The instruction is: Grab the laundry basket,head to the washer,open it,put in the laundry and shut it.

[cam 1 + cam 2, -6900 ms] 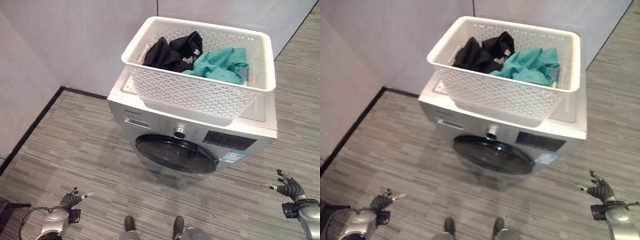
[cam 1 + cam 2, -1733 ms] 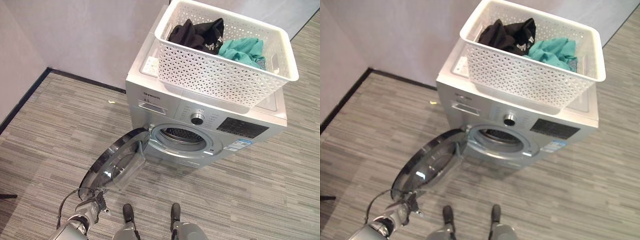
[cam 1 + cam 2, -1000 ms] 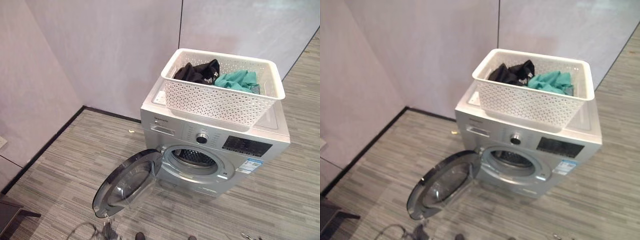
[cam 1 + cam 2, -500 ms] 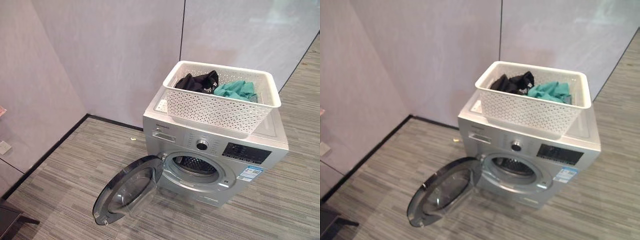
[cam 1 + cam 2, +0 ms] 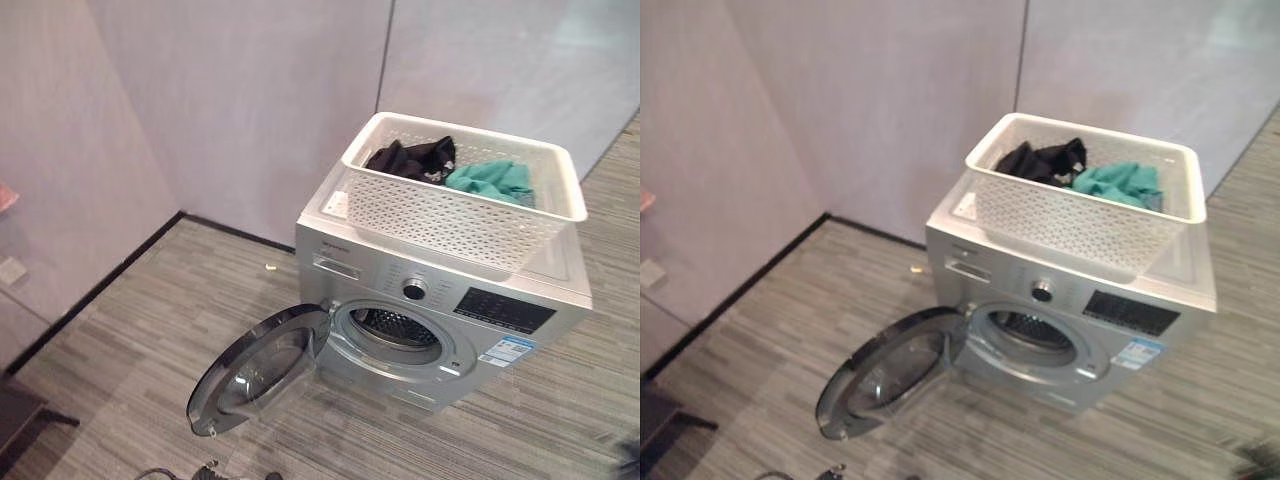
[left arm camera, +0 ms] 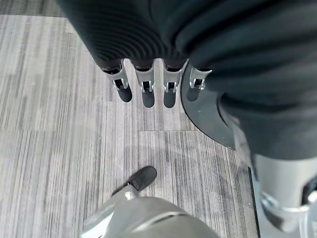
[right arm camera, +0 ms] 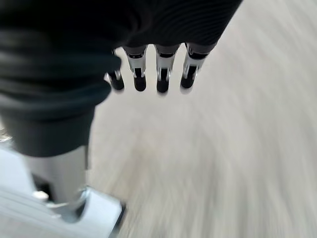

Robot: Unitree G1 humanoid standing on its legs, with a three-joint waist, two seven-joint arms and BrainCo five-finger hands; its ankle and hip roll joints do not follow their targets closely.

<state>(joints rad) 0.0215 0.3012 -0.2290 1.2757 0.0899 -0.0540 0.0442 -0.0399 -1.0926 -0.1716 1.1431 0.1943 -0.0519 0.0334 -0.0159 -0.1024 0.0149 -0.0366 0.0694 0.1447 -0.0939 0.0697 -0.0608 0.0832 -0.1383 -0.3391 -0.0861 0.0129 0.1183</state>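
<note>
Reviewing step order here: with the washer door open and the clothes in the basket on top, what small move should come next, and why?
Probably raise a hand to the black garment in the laundry basket. The washer door hangs open, the drum looks empty, and both the left hand and right hand hang free above the floor.

From my seat, the floor (image 7: 237, 163) under my right hand (image 7: 148, 74) is smeared into a blur, so I can't make out its grain there. The basket (image 5: 470, 215) wall hides the lower part of the black clothes (image 5: 410, 158) and the teal clothes (image 5: 492, 178), and I can't tell how many pieces lie in it. The depth of the washer (image 5: 440, 300) drum stays dark past its opening, and a small yellowish thing (image 5: 270, 268) on the floor near the wall is too small to identify.
</note>
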